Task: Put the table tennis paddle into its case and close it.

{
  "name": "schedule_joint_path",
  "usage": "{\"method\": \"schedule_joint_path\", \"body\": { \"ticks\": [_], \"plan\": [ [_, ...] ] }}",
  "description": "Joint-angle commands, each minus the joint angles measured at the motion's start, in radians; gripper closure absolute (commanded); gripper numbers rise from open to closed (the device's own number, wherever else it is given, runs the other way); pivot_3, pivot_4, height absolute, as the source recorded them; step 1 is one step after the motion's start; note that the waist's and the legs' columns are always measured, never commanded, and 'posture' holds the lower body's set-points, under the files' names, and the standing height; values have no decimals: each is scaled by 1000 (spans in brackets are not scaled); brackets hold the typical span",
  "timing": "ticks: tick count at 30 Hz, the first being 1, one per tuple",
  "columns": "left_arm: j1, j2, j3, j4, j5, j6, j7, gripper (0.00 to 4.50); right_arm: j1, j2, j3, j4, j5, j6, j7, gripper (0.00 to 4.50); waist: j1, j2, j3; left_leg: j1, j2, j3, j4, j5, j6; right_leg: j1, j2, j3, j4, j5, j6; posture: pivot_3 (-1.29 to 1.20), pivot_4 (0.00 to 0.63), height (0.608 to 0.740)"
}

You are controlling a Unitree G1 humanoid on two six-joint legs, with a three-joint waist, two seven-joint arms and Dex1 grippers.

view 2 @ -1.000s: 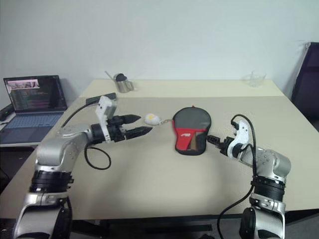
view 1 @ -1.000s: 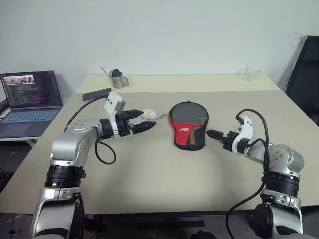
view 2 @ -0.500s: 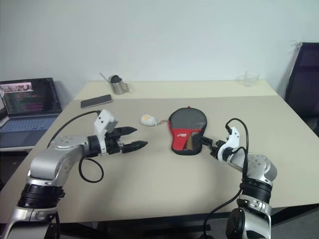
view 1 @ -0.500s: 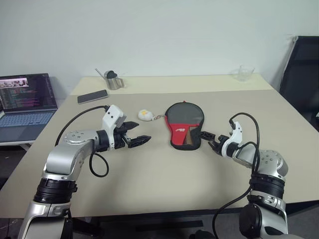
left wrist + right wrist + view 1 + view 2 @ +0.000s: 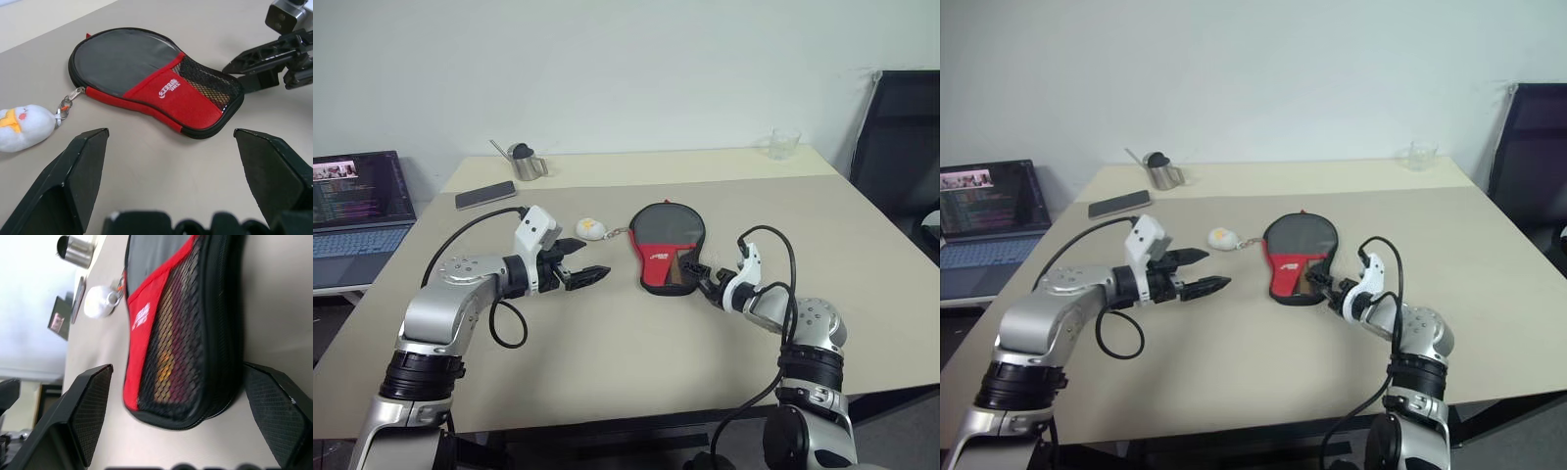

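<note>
Beige table (image 5: 607, 352) beside a laptop (image 5: 357, 196), white wall (image 5: 626, 69) behind.

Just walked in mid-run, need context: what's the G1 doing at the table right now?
It is working on the case, which lies flat on the table with its fluffy ball charm beside it. The right gripper is open at the case's narrow mesh end, not gripping it. The left gripper hovers open near the charm, holding nothing. The paddle isn't visible loose on the table; something pale shows through the mesh.

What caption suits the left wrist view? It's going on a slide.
Open left gripper faces the zipped case with its fluffy charm; the right gripper nears the mesh end.
</note>
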Motion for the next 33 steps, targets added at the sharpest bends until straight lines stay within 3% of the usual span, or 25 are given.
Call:
{"method": "schedule_joint_path", "body": {
  "ticks": [1, 17, 21, 31, 33],
  "plan": [
    [-14, -3, 13, -48, -18, -5, 5, 36, -7, 33, 6, -10, 54, 48, -14, 0, 0, 0, 0, 0, 0, 0, 0, 0, 0, 0, 0, 0, 0, 0, 0, 0, 150, 740],
    [-16, -4, 7, -45, -13, -9, 21, 36, -58, 30, 22, 124, 47, -77, -35, 0, -1, 0, 0, 2, 2, 4, -1, 0, 0, -1, 3, 5, 0, 2, -1, 0, 150, 740],
    [-15, -2, 9, -49, -16, -7, 23, 0, -49, 26, 27, 148, 24, -113, -66, 925, -1, 0, 0, 2, 3, 6, -1, 0, 0, -1, 4, 6, 0, 3, 0, 0, 150, 740],
    [-15, -3, 8, -48, -12, -11, 25, 0, -46, 8, 40, 169, 35, -144, -82, 4460, -1, -2, -1, 2, 3, 7, -1, 0, 0, -1, 4, 8, -1, 3, 0, 0, 150, 740],
    [-17, -5, 6, -45, -10, -14, 26, 0, -45, 5, 41, 168, 38, -144, -84, 4487, 1, -2, -1, 2, 3, 7, -1, 0, 0, -1, 4, 8, -1, 4, 0, 0, 150, 740]
  ]
}}
